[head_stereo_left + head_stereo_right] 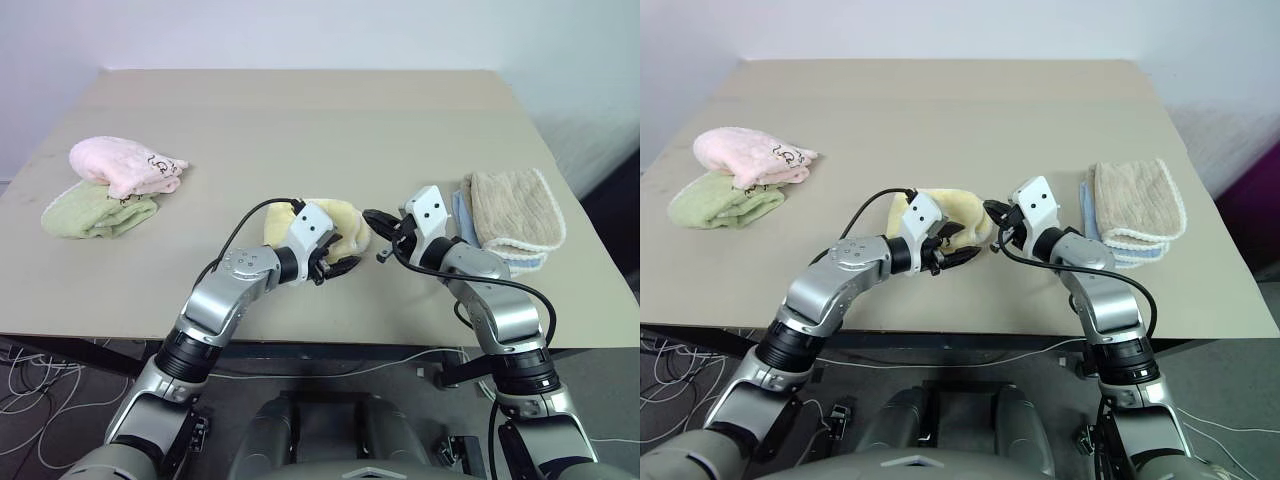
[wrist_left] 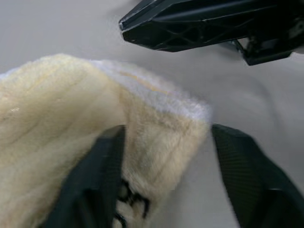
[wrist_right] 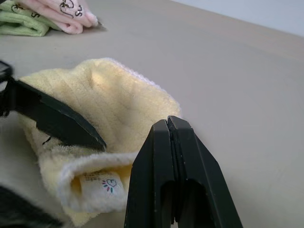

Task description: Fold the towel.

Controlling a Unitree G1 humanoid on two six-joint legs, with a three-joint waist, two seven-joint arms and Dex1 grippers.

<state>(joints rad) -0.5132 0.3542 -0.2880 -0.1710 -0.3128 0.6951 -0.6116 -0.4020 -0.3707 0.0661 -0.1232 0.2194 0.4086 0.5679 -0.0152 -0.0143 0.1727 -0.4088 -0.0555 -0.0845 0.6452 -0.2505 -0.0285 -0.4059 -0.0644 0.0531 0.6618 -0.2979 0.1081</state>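
The pale yellow towel [image 1: 338, 221] lies bunched in a small folded heap near the table's front edge, between my two grippers. In the left wrist view, its white-edged corner [image 2: 156, 102] sits between the spread fingers [image 2: 107, 161] of my left gripper [image 1: 338, 266], which is open and straddles that corner from the front left. My right gripper [image 1: 374, 221] is shut and holds nothing. Its tips [image 3: 169, 128] are just to the right of the towel's open end, where a small printed label [image 3: 102, 183] shows. The right gripper's black fingers [image 2: 190, 23] also show in the left wrist view, beyond the corner.
A pink towel [image 1: 125, 165] lies on a green one [image 1: 95, 212] at the table's left. A beige-tan towel [image 1: 515, 208] sits on a light blue one [image 1: 462, 214] at the right. The table's front edge [image 1: 330, 340] runs close under both arms.
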